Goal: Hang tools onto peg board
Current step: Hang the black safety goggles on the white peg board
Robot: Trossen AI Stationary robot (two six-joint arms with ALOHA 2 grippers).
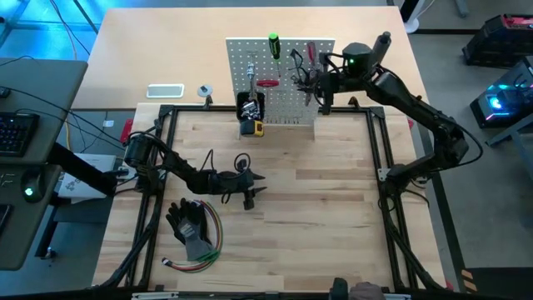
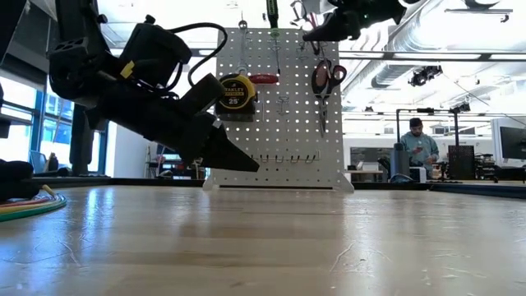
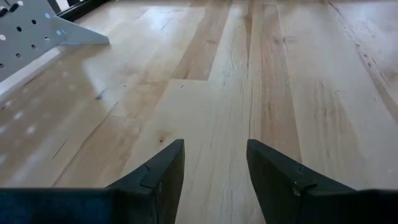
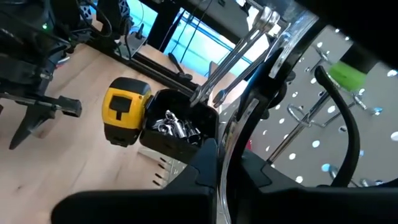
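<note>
Tools mostly hang on the peg board already, tape measure included. Right gripper, clenched on a thin black loop, hovers at the board's front. Left gripper rests released and empty over bare table, so little seems left.

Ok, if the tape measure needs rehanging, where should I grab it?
Probably by the yellow case of the tape measure, pinched across its narrow side edges, coming from the table side: its broad face looks outward and its back sits against the black bin on the peg board.
</note>
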